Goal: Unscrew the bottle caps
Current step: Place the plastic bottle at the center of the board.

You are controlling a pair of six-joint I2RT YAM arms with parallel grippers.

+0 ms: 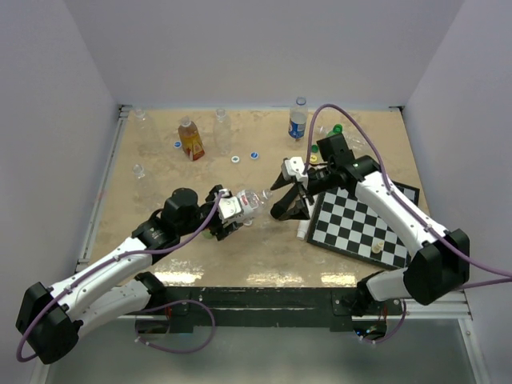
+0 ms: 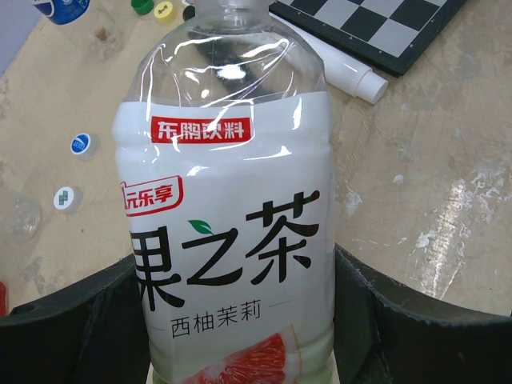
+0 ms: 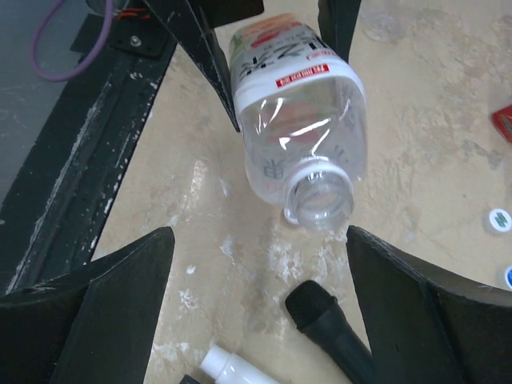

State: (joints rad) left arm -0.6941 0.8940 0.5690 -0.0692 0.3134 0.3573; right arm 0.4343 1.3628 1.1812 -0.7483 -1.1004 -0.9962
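Note:
A clear bottle [image 1: 244, 204] with a white label lies tilted over the table, neck toward the right. My left gripper [image 1: 226, 214] is shut on its labelled body [image 2: 232, 240], one jaw on each side. The bottle's mouth [image 3: 320, 196] is bare, with no cap on it. My right gripper [image 3: 258, 234] stands open just in front of that mouth with nothing between its fingers [image 3: 112, 304]. Loose bottle caps, blue and white [image 1: 236, 159] [image 1: 254, 154] [image 1: 177, 145], lie on the table behind. An amber bottle [image 1: 190, 138] and a blue-labelled bottle [image 1: 298, 120] stand at the back.
A chessboard [image 1: 364, 220] lies at the right under my right arm, with a small piece [image 1: 376, 248] on it. A black microphone [image 3: 336, 328] and a white tube [image 3: 228, 368] lie below the right gripper. Green and yellow caps [image 2: 164, 10] and more clear bottles [image 1: 222, 120] sit at the back.

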